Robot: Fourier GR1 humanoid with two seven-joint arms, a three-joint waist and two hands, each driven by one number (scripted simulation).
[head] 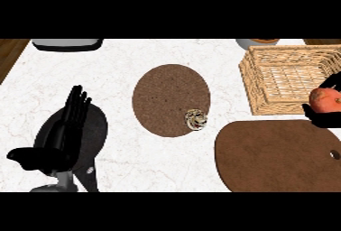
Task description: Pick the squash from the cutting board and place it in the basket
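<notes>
An orange squash shows at the right edge of the head view, with my right hand curled round it. Hand and squash are raised by the near right corner of the wicker basket, which stands at the back right. The brown cutting board lies bare at the front right, below the hand. My left hand rests open at the front left, fingers pointing up, away from these things.
A dark brown oval mat lies in the middle, with a small speckled object on its near right edge. A grey appliance sits at the back left, and a pale bowl behind the basket.
</notes>
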